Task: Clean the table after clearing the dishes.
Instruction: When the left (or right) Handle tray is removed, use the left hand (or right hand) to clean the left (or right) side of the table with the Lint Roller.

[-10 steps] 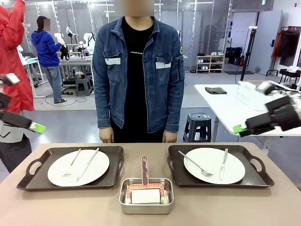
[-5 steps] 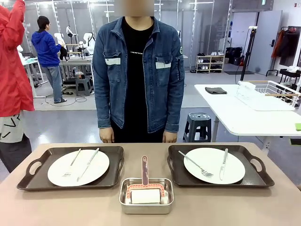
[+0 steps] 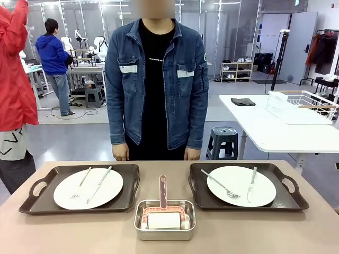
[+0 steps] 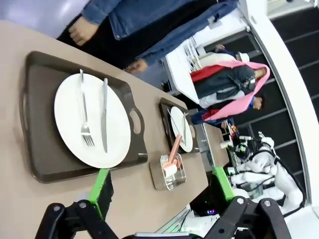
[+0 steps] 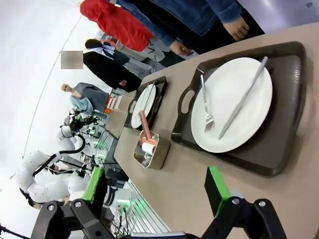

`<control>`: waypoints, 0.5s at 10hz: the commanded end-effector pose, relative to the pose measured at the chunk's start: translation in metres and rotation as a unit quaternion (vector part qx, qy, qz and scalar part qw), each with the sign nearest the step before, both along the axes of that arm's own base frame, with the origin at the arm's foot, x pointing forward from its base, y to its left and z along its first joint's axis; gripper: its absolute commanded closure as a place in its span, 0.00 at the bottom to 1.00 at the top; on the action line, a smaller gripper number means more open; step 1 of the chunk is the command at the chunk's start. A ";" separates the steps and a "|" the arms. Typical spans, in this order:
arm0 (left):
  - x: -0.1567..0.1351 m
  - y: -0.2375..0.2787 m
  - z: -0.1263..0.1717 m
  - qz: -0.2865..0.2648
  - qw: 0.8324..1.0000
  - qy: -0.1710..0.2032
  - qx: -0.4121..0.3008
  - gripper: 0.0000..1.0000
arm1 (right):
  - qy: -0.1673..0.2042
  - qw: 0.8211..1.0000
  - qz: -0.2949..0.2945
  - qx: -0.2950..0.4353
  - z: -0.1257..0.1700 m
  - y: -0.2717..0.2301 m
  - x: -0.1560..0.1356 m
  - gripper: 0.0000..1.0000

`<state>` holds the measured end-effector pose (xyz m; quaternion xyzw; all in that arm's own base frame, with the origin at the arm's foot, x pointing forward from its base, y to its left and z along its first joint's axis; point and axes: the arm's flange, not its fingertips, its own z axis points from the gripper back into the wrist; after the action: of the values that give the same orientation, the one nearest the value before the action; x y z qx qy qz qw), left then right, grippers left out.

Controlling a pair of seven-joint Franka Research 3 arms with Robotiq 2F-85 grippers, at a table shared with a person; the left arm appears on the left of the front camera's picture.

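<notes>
1. the large tan-brown matte table [image 3: 79, 235] carries the full setting; i'd say clearing has not begun, so wiping comes later.
2. count: two dark brown rectangular handled trays, the left tray [image 3: 130, 182] and the right tray [image 3: 198, 200], well apart.
3. two round white plates, one on the left tray [image 3: 106, 193] and one on the right [image 3: 241, 180]. each holds one silver fork [image 3: 79, 185] and one silver knife [image 3: 99, 185], so two forks and two knives.
4. one shiny steel rectangular pan [image 3: 164, 231] sits between the trays, nearer the robot's edge. a pink-handled tool [image 3: 163, 190] and a white block [image 3: 163, 220] lie in it; sponge or cloth, i can't tell.
5. the left gripper [image 4: 162, 185] hangs above the table's left end, black fingers with green pads spread wide, holding nothing. the left tray lies just beyond its fingertips and below.
6. the right gripper [image 5: 155, 186] hangs above the right end, also spread wide and empty, with the right tray just beyond and below.
7. what the next move turns on: each tray's long axis runs side to side, with handles at the short ends. the outer handle faces its own arm, so each arm is nearer its own tray.
8. the person [image 3: 156, 79] stands at the far edge, hands down, apart from the trays.
</notes>
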<state>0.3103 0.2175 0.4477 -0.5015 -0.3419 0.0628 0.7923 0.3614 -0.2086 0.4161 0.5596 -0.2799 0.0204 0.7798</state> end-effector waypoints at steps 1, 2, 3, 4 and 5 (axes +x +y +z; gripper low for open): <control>-0.012 -0.005 0.019 0.032 0.999 0.004 -0.001 0.00 | 0.005 1.000 -0.015 0.012 -0.004 -0.013 -0.008 0.00; -0.014 -0.006 0.022 0.042 0.999 0.014 0.004 0.00 | 0.014 1.000 -0.022 0.013 -0.008 -0.017 -0.010 0.00; -0.010 -0.012 0.025 0.039 0.999 0.013 0.013 0.00 | 0.016 1.000 -0.020 0.004 -0.009 -0.015 -0.010 0.00; -0.008 0.003 0.015 0.023 1.000 0.008 0.007 0.00 | 0.011 1.000 -0.021 0.007 -0.010 -0.017 -0.009 0.00; -0.008 0.003 0.015 0.023 1.000 0.008 0.007 0.00 | 0.011 1.000 -0.021 0.007 -0.010 -0.017 -0.009 0.00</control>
<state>0.3017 0.2169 0.4668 -0.4819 -0.3445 0.0847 0.8012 0.3514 -0.2278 0.4029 0.5587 -0.2808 -0.0093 0.7803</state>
